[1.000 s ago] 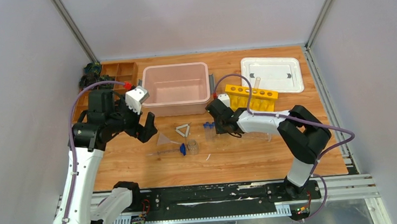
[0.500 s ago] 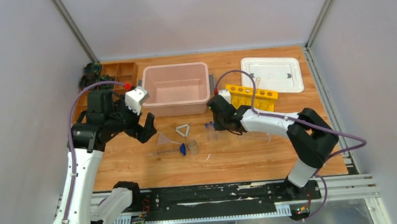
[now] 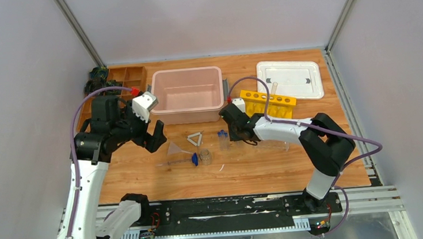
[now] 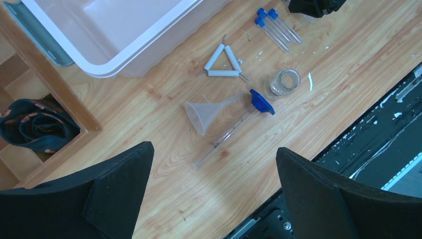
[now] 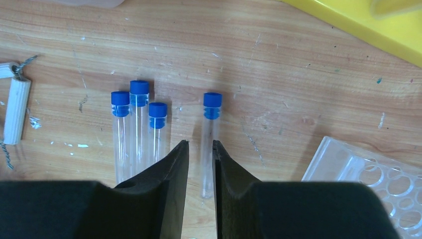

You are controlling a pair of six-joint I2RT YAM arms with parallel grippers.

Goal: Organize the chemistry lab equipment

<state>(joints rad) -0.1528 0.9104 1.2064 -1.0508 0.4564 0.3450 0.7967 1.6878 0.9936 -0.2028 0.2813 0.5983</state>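
Three blue-capped vials (image 5: 139, 124) lie side by side on the table, and a fourth vial (image 5: 211, 124) lies apart to their right. My right gripper (image 5: 200, 143) is low over that single vial. Its jaws stand narrowly apart astride the vial, with a gap on the left side. My left gripper (image 4: 214, 147) hangs wide open and holds nothing, above the clear funnel (image 4: 199, 113) and the blue-capped glass tube (image 4: 226, 135). The tiny beaker (image 4: 283, 82) and the pale triangle (image 4: 223, 62) lie beyond them. To the right are the clear vial tray (image 5: 368, 174) and the yellow rack (image 3: 268, 104).
A pink bin (image 3: 187, 90) stands at the back centre, with a white tray (image 3: 289, 79) at the back right. The brown wooden tray (image 3: 124, 78) of dark parts sits at the back left. The black base rail (image 3: 223, 208) runs along the near edge.
My right arm has shifted its elbow and wrist slightly beside the vials, and its jaws have narrowed a little. The left arm has stayed still.
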